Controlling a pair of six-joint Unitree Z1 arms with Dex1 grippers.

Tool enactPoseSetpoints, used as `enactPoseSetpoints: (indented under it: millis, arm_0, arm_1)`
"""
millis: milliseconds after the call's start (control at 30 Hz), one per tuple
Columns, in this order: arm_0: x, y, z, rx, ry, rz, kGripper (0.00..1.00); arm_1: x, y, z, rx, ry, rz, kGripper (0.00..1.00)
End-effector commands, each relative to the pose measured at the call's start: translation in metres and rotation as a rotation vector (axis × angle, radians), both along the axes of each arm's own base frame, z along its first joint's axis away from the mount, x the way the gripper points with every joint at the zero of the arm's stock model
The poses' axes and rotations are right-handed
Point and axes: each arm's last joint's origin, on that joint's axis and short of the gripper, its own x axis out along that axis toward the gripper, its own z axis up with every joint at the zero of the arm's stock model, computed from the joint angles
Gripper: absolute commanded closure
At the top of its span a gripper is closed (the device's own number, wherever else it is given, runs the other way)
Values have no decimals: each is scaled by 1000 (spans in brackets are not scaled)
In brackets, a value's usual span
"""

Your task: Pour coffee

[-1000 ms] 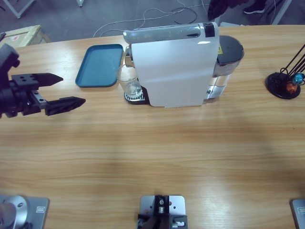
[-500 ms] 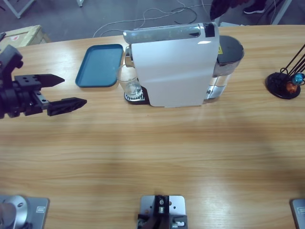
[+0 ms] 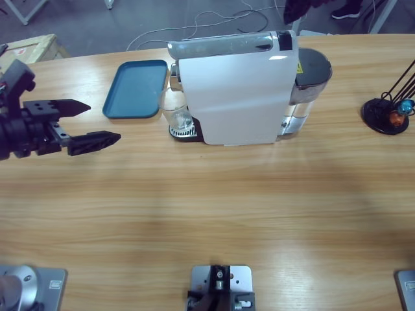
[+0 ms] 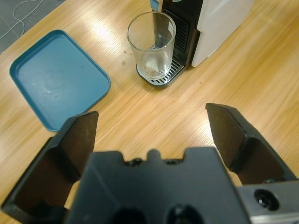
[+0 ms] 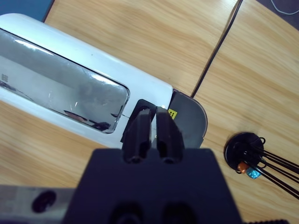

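Observation:
A clear glass (image 3: 176, 114) (image 4: 152, 44) stands on the drip grate under the spout of the white coffee machine (image 3: 237, 91) (image 4: 219, 23). Its bottom looks clear, and no amber coffee shows in it. My left gripper (image 3: 104, 122) (image 4: 152, 116) hovers open to the left of the glass, well apart from it, with nothing between its jaws. My right gripper (image 5: 155, 114) is shut on nothing. In the right wrist view it points down at the black part beside the silver lid on the machine's top (image 5: 70, 93).
A blue tray (image 3: 136, 87) (image 4: 56, 79) lies just left of the machine, behind the left gripper's line. A black capsule stand (image 3: 387, 115) (image 5: 247, 151) with blue and orange capsules sits at the far right. Cables run across the floor behind the table.
My left gripper has slid a little to the right, toward the glass, still open. The glass and machine have not moved.

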Motion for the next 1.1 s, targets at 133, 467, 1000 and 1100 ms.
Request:
enactPoseSetpoints:
  millis: [133,467,1000,1100]
  arm_0:
    - [3,-7,-11,27,35,-12,9]
    - [3,-7,-11,29,36,-11,9]
    - [4,-7,-12,29,36,-11,9]
    - [4,-7,-12,29,36,-11,9]
  arm_1:
    - [11,15,-33,-31,79,30,1000]
    - [10,15,-32,-28,83,34,1000]
    - [10,16,-49,-50,118,39,1000]
    - [9,16,-55,-58,136,41,1000]
